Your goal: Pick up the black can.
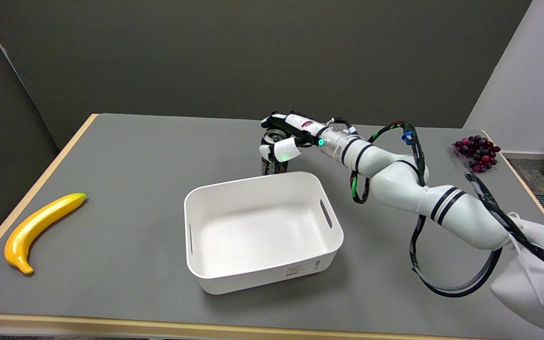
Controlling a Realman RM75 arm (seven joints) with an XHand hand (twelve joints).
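The black can [270, 166] stands upright just behind the far rim of the white bin, its silver top showing. My right hand [290, 136] reaches in from the right at the can's upper part. Its thumb [285, 149] lies across the can's near side and its fingers [274, 119] curve over the far side, but the hand is open around the can. The can's base is hidden by the bin's rim, so I cannot tell whether it is off the table.
An empty white bin [331, 215] sits mid-table, directly in front of the can. A yellow banana [36, 227] lies near the left edge. A bunch of dark grapes [477, 152] sits at the far right edge.
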